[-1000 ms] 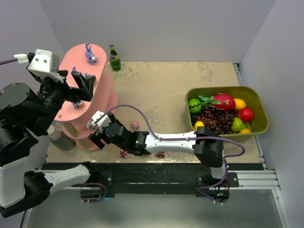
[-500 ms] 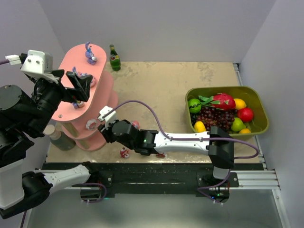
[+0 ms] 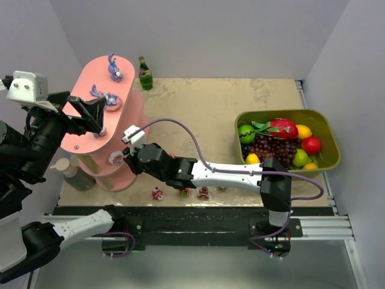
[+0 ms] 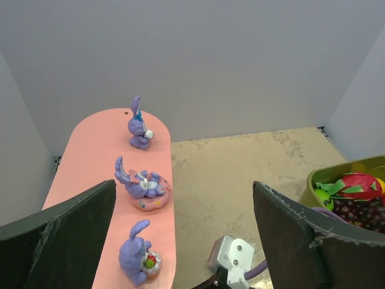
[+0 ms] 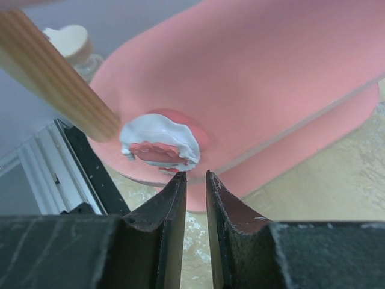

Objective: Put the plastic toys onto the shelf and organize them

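Right gripper (image 5: 194, 174) jaws nearly closed, slit empty; pink-white toy (image 5: 159, 146) on shelf (image 5: 271, 78) lower tier, just beyond tips; left gripper (image 4: 183, 186) farther, spread wide above top tier

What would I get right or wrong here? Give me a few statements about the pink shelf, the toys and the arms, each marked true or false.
1. Three purple bunny toys sit on the top tier of the shelf. True.
2. The left gripper is clamped on a bunny. False: its jaws are wide open and hold nothing.
3. The green tub is full of toys. False: it holds fruit.
4. Small toys lie on the table near its front edge. True.
5. The green bottle lies on its side. False: it stands upright behind the shelf.
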Robot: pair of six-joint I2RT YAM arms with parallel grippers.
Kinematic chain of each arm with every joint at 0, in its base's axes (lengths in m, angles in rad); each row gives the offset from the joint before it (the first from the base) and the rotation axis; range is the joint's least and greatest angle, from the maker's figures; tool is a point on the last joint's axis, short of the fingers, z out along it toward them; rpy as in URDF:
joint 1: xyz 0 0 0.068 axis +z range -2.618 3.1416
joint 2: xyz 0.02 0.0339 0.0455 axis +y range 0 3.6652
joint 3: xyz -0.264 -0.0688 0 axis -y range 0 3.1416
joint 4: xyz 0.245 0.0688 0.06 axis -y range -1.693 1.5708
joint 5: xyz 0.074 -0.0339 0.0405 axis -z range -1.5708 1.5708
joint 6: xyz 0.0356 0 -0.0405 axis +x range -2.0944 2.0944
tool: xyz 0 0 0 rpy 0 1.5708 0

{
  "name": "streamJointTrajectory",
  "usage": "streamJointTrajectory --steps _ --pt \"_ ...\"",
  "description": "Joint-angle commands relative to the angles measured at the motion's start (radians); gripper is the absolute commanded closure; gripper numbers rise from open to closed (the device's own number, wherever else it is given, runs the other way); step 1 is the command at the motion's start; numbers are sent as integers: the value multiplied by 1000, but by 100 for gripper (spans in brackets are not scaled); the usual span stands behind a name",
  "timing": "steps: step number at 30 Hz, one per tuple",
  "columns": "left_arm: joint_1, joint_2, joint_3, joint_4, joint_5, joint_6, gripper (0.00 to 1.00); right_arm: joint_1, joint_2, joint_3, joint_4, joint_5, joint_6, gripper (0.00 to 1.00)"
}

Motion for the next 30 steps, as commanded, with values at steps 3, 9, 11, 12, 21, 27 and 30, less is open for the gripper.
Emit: streamJointTrajectory --steps 3,9,11,12,21,27,30 --pt "4 8 9 28 -11 18 1 -18 9 48 1 -14 25 77" --pt "4 8 3 28 -16 18 1 -26 21 68 12 -19 15 77" --pt "4 5 3 26 -19 18 0 -27 27 75 12 -19 12 77" --pt "4 5 1 26 -19 18 0 -29 33 83 12 -21 12 77" --pt "4 1 3 21 -25 15 0 -33 61 118 8 -28 5 77" --pt "4 -3 7 18 -30 13 0 -40 24 66 4 -16 7 76" --pt "4 -5 4 17 -33 12 1 -40 -14 22 14 -10 7 74"
